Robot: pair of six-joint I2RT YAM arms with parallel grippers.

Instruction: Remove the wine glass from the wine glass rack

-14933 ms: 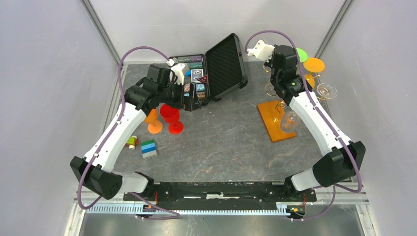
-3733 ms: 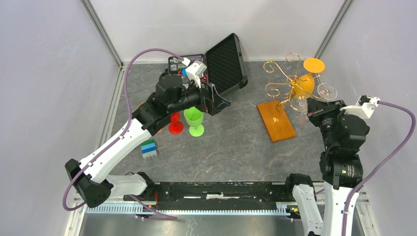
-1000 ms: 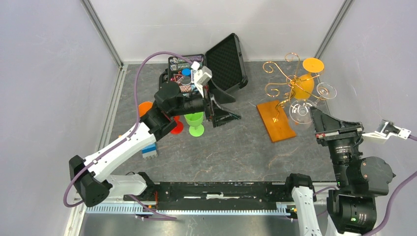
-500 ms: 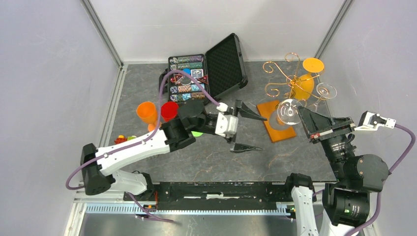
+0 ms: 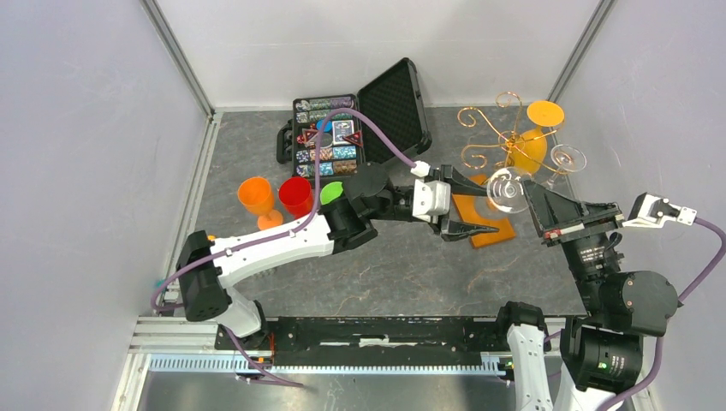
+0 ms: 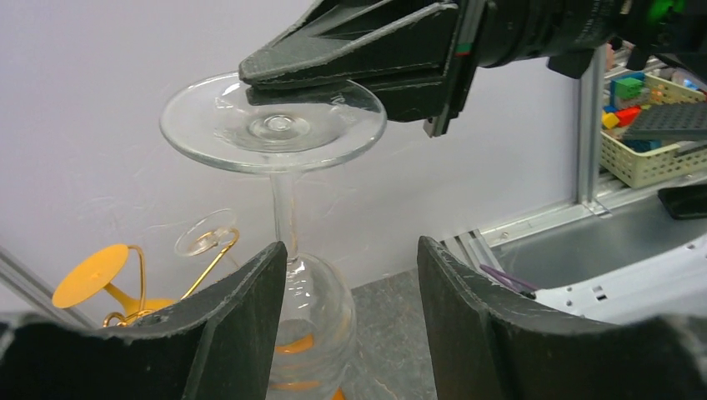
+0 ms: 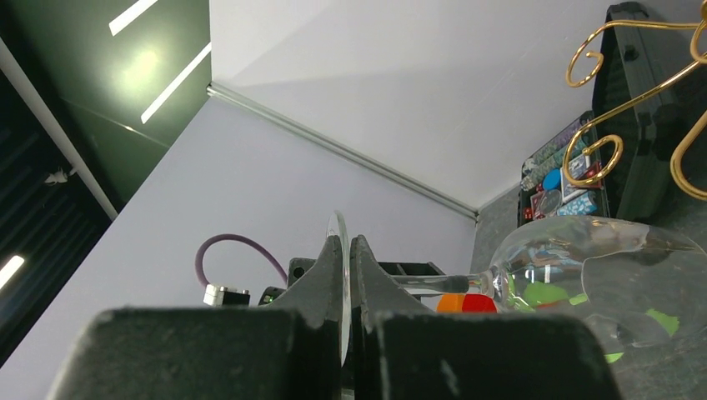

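1. Glass (image 6: 283, 212): clear of rack (image 5: 490, 238), airborne.
2. Right end effector (image 7: 345, 247): shut on foot disc; stem running off sideways.
3. Left end effector (image 6: 350, 250): half open, empty, not yet around stem just above bowl.

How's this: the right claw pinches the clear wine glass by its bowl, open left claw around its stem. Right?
No: the right claw pinches the clear wine glass by its flat foot, not its bowl; the left wrist view shows it. The left claw is open but not yet around the stem.

Grey table (image 5: 385, 274) (rack (image 5: 499, 233), case (image 5: 389, 107), cups (image 5: 255, 195))
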